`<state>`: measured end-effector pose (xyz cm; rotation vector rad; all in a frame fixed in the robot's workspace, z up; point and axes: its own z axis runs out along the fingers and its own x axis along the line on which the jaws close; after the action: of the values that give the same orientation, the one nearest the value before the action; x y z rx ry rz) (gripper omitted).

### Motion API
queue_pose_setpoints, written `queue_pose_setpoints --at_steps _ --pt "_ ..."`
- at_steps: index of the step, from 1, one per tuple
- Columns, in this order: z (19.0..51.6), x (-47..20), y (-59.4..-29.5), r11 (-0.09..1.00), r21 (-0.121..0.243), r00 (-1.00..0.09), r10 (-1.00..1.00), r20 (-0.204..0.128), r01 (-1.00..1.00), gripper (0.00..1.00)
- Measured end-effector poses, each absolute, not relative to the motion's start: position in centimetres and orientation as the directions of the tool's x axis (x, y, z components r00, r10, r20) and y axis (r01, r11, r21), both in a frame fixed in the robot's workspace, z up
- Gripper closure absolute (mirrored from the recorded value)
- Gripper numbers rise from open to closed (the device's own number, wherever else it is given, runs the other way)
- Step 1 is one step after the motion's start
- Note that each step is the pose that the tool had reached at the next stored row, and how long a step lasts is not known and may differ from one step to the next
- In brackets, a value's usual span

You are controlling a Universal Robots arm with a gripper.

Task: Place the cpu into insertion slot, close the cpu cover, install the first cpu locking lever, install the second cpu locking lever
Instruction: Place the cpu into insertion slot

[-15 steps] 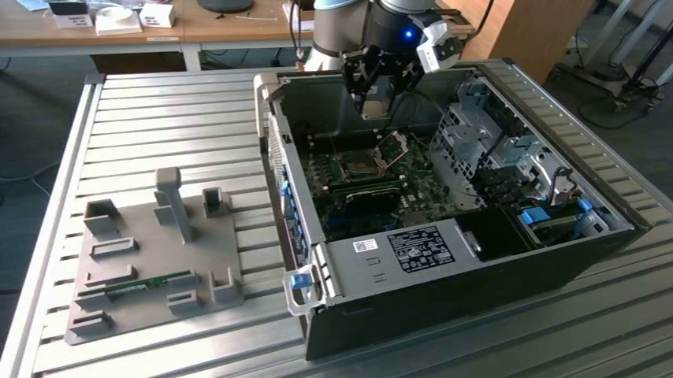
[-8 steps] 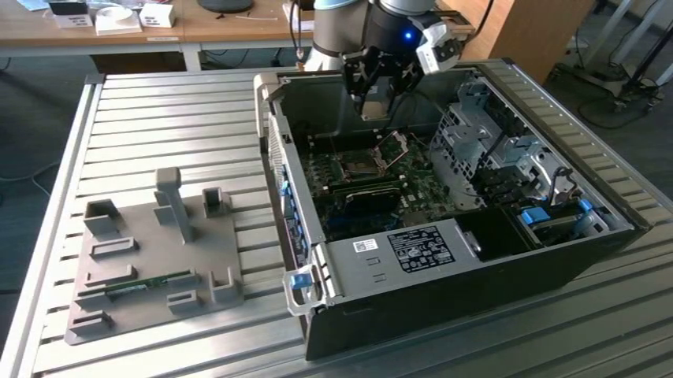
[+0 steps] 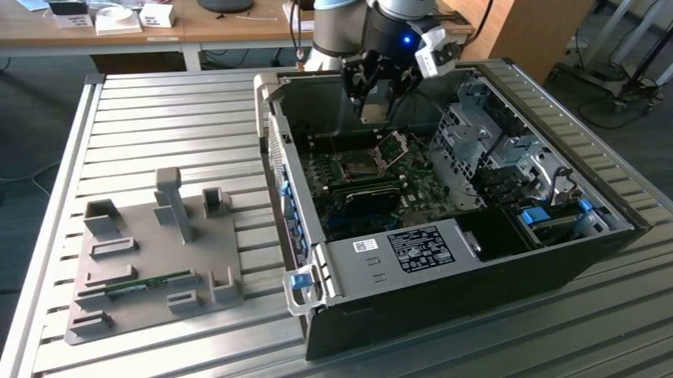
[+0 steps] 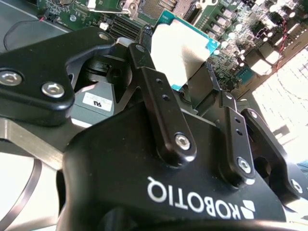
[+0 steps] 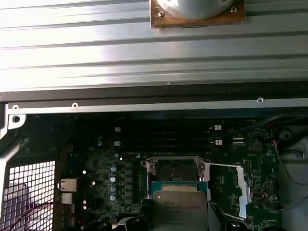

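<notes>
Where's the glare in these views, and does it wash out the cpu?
Second wrist view: the cpu top is blown out white. First wrist view: the ribbed table glares, the cpu's top reads fine, the board is dim. Exterior view: even light, no glare on the hand.

My arm (image 3: 334, 24) comes in from the far side in the exterior view and bends down at the wrist (image 3: 395, 24), where a blue light glows. The gripper (image 3: 373, 106) points straight down and hangs above the far end of the case (image 3: 442, 307). In the second wrist view I see the two black fingers (image 4: 161, 96) drawn in on the cpu (image 4: 179, 48), one on each of two opposite edges, with the chip held flat between them. In the first wrist view the cpu sits square and level in the grip.
</notes>
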<state>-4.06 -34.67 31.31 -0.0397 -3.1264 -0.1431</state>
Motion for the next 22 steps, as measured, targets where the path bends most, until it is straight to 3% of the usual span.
queue_pose_setpoints --at_steps 22 --pt "30.0 -4.2 -34.7 0.995 0.095 -1.000 0.025 -0.003 0.024 0.46"
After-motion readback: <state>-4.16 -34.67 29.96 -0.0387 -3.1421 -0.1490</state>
